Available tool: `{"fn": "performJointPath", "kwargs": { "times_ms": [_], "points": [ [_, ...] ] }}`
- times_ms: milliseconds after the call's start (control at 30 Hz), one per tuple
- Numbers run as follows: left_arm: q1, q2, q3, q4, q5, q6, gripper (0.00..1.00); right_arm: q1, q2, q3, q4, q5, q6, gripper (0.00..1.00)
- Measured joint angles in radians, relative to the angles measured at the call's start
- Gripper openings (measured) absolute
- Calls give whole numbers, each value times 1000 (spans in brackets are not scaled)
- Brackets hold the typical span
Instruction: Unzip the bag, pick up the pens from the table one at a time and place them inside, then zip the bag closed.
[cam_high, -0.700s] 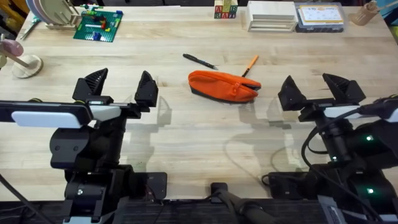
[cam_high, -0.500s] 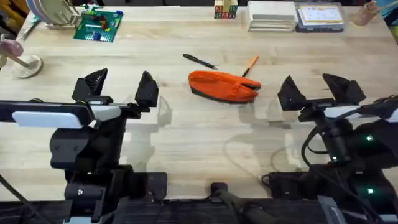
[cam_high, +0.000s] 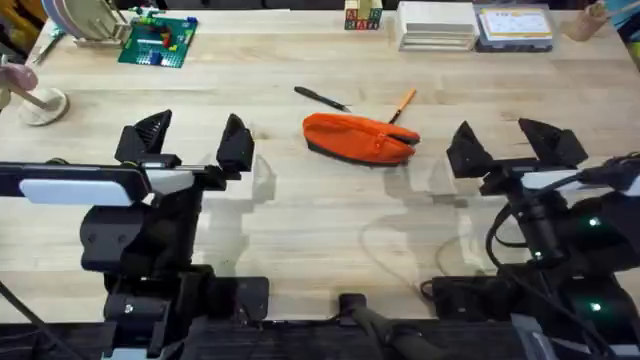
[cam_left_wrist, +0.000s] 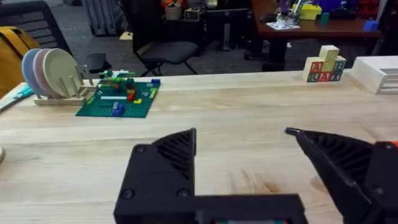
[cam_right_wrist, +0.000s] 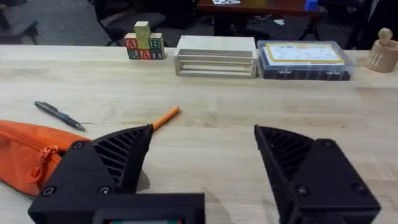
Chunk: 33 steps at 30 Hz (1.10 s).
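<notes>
Two claws, left claw (cam_high: 190, 138) and right claw (cam_high: 515, 142), both gaping wide, holding nothing. One orange bag (cam_high: 358, 138) mid-desk (cam_high: 300, 210), zipped. Two pens: orange pen (cam_high: 402, 103) at its one o'clock, dark pen (cam_high: 320, 97) at eleven. Nothing has moved since before.

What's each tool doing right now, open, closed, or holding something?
Left tool: open, empty, above the table.
Right tool: open, empty, beside the orange bag.

Orange pen (cam_high: 401, 104) partly behind bag (cam_high: 358, 138)
</notes>
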Motion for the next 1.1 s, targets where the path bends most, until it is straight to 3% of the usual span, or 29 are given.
{"fn": "performJointPath", "kwargs": {
  "times_ms": [133,333,367,700,1100],
  "points": [
    [0,0,5,-24,13,0,994,0,0,6,-11,0,19,996],
    [0,0,102,-174,21,0,994,0,0,72,-146,0,30,997],
    [0,0,177,-228,24,0,994,0,2,139,-243,0,32,996],
    [0,50,368,-382,25,3,994,0,110,374,-428,0,33,997],
    [0,329,584,-435,67,3,993,0,383,735,-697,0,33,997]
  ]
}}
